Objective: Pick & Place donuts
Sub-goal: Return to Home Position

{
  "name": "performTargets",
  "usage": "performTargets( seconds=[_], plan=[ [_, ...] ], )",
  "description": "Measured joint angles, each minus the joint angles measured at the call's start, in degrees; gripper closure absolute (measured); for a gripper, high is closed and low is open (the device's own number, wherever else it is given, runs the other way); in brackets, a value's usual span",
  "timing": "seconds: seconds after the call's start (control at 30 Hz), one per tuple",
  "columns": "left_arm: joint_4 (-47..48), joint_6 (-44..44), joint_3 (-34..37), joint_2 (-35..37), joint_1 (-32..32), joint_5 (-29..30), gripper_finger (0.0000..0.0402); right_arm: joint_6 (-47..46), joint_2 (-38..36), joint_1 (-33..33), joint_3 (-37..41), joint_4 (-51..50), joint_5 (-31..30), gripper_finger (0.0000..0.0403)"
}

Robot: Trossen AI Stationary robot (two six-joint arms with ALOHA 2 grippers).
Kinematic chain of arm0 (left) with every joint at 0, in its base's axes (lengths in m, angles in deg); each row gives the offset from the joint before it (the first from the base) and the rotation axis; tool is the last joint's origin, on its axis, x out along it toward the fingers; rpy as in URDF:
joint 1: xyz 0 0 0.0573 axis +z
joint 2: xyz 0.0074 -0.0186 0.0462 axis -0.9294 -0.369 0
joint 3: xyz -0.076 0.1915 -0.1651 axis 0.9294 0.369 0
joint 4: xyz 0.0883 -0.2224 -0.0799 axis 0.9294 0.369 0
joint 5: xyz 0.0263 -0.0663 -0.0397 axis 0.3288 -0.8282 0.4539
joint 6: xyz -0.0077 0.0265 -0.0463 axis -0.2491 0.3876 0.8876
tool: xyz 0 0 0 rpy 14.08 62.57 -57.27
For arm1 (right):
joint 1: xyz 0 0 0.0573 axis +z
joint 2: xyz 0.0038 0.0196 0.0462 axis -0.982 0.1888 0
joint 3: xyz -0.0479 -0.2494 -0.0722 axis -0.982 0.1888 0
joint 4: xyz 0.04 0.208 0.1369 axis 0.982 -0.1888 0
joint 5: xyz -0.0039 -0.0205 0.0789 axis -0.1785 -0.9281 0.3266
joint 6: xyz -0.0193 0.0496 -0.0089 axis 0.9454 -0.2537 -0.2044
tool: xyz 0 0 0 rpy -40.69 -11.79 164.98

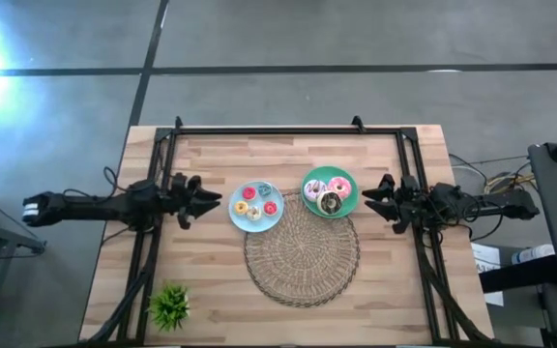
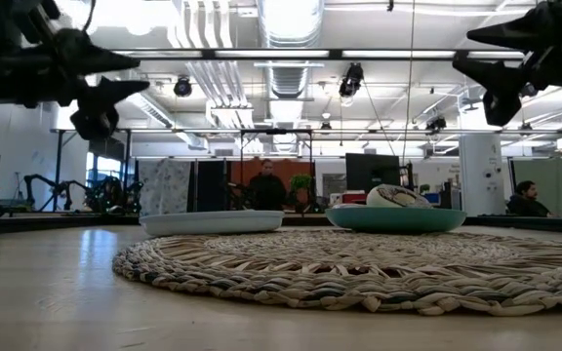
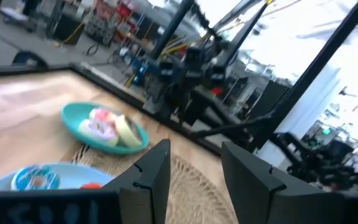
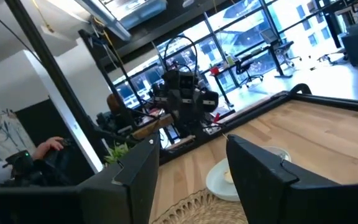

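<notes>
The woven mat [image 1: 302, 256] lies in the middle of the table, and every donut sits at its back edge, as the low view sees it. The blue plate [image 1: 256, 228] touches that edge on the left arm's side. It holds five small donuts, close together: a pink donut [image 1: 249, 192], a blue donut [image 1: 264, 190], a yellow donut [image 1: 242, 207], a red donut [image 1: 270, 207] and a cream donut [image 1: 253, 215]. The green plate [image 1: 305, 193] lies partly on the mat on the right arm's side. It holds three bigger donuts [image 1: 330, 201], packed tight. No donut lies on the bare wood, so I think the sorting is done. The left gripper [image 1: 209, 203] hangs in the air off the mat's left side, just beside the blue plate. Its two fingers are only a little apart and hold nothing. The right gripper [image 1: 369, 200] hangs off the mat's right side, just beside the green plate, and its fingers are spread apart and hold nothing too. The donuts look like little toys, so I think they are very light and will not break. The shiny tops may be slippery, and a ring could pop out if it is squeezed on its round outer side. I cannot tell if they are hard or squishy. A good way to pick one up is to come straight down, put one finger in the hole and one outside, and pinch the ring gently there. The donuts nearly touch, so the fingers should be careful not to bump the next one.
</notes>
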Motion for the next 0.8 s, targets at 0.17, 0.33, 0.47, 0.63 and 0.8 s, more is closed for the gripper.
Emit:
performTargets(
  seconds=[0.17, 0.33, 0.47, 0.63, 0.8],
  plan=[
    [5.2, 0.0, 0.0, 9.2, 0.0, -0.1, 0.0284, -0.2, 0.0, 0.0, 0.0, -0.8, 0.0, 0.0222],
    [9.3, -0.9, 0.0, 17.9, 0.0, -0.3, 0.0284, -0.2, 0.0, 0.0, 0.0, -0.8, 0.0, 0.0220],
    [13.7, -13.0, 0.1, 20.3, 0.0, -0.7, 0.0284, -0.2, 0.0, 0.0, 0.0, -0.8, 0.0, 0.0224],
    [20.1, -30.4, 0.1, 20.3, -0.8, 5.0, 0.0284, -0.1, 0.0, 0.0, 0.0, -0.8, -0.1, 0.0224],
    [23.2, -32.6, 0.1, 20.3, -1.0, 12.4, 0.0284, -0.1, 0.0, 0.0, 0.0, -0.8, -0.1, 0.0221]
  ],
)
